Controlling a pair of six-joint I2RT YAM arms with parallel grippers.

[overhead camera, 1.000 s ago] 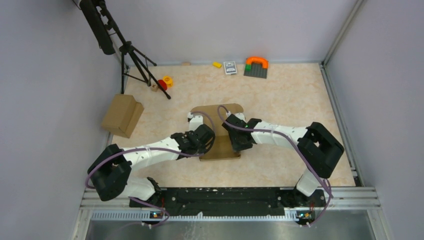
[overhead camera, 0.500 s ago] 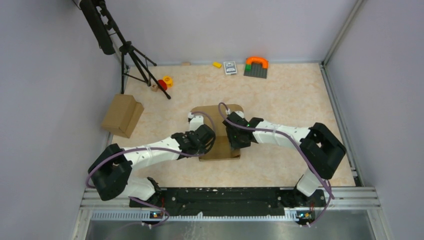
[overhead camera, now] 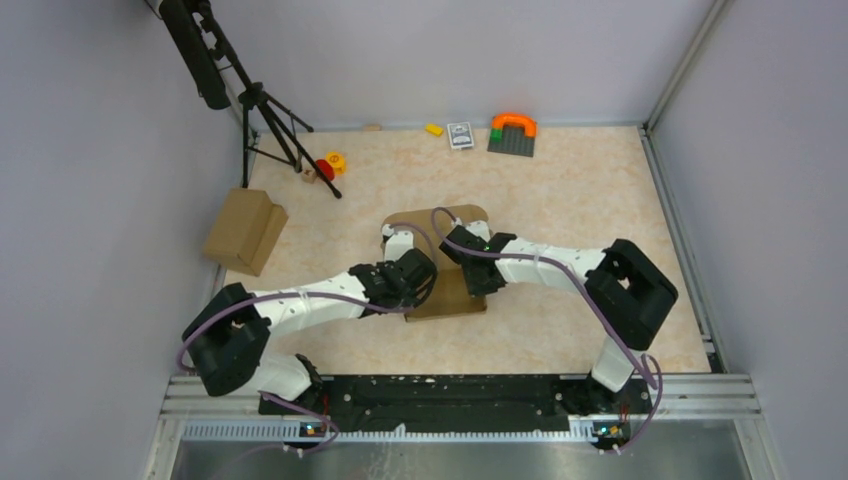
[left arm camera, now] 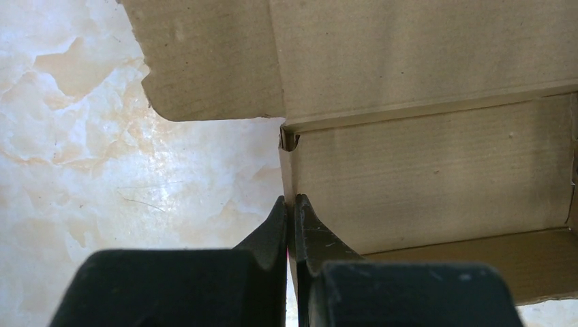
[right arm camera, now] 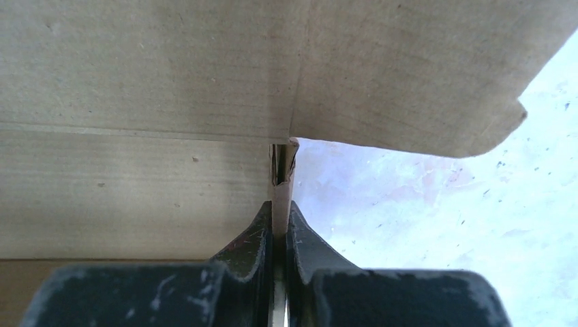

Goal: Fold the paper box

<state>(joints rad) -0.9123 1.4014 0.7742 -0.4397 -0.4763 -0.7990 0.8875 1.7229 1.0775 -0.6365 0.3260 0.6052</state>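
Paper box (overhead camera: 452, 301), left gripper (left arm camera: 290, 204) pinched on its 9 o'clock wall, right gripper (right arm camera: 280, 212) pinched on its 3 o'clock wall.

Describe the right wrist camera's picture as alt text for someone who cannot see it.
The right gripper is shut on a thin side wall of the brown paper box, seen edge-on. Cardboard fills the top and left; pale marbled table shows at right.
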